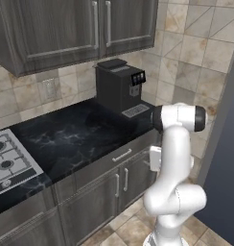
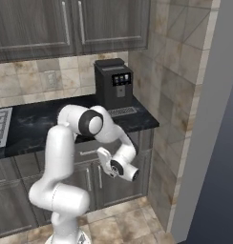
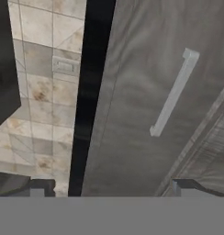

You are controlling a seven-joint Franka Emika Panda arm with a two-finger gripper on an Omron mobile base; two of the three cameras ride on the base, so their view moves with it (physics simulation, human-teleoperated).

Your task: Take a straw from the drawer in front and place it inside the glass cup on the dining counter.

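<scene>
Grey drawer (image 1: 109,162) front shut under black surface (image 1: 76,139), one silver bar handle (image 3: 173,93) just ahead of fingers (image 3: 109,186), which stand spread wide, pinching nothing. Straw presumably inside; not visible. Risk: hand sits rolled w/ handle slanting across view, so closing off-centre could slip off bar. Count: 1 drawer handle, 1 coffee machine (image 1: 118,85), 2 lower door handles (image 1: 121,181).

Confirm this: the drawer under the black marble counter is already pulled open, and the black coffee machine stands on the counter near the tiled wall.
Not quite. The dark grey drawer with the small silver bar handle is shut, flush with the cabinet fronts, as the left base view shows. The boxy black coffee machine does stand on the black marble counter near the tiled wall.
</scene>
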